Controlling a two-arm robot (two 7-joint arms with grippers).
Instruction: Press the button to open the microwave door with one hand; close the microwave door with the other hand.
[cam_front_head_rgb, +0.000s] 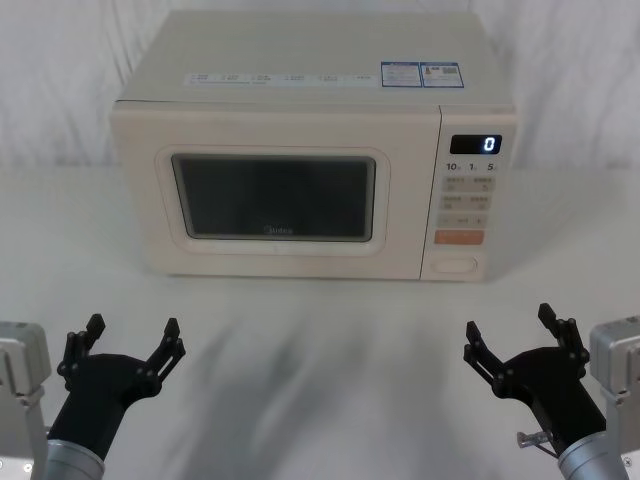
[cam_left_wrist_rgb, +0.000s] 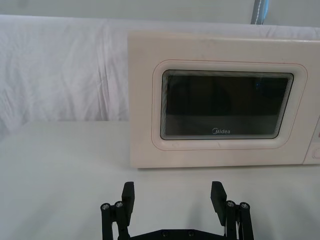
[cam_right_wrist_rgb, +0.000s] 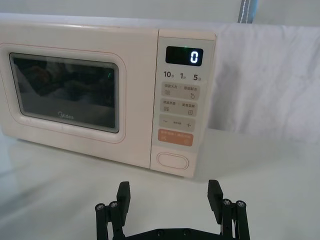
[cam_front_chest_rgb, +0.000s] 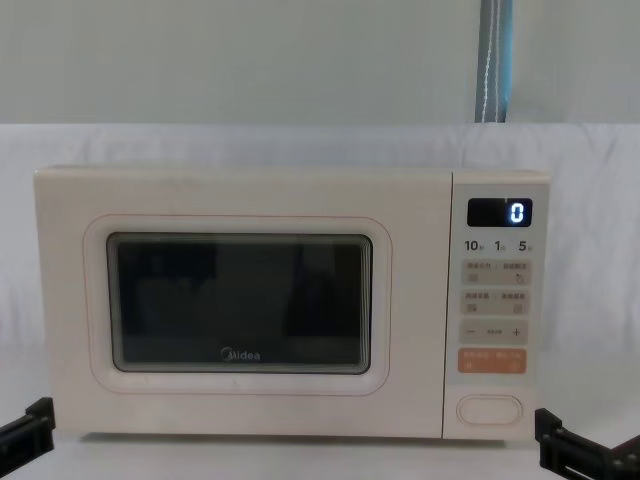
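Two black grippers hung low over the white table (cam_front_head_rgb: 320, 400) as I watched from the remote station, each with its fingers spread wide and holding nothing. My left gripper (cam_front_head_rgb: 130, 346) sat at the near left, facing the broad cream microwave door (cam_front_head_rgb: 275, 195) with its dark rounded window; my right gripper (cam_front_head_rgb: 515, 340) sat at the near right, in front of the narrow control panel (cam_front_head_rgb: 469, 195). Both were well apart from the one boxy cream Midea microwave (cam_front_head_rgb: 315, 150), which stood at the table's far middle with its door shut flush. One wide cream pill-shaped button (cam_front_head_rgb: 455, 265) lay at the panel's bottom, just below one orange rectangular key (cam_front_head_rgb: 459, 238). One black display (cam_front_head_rgb: 476, 144) read 0.
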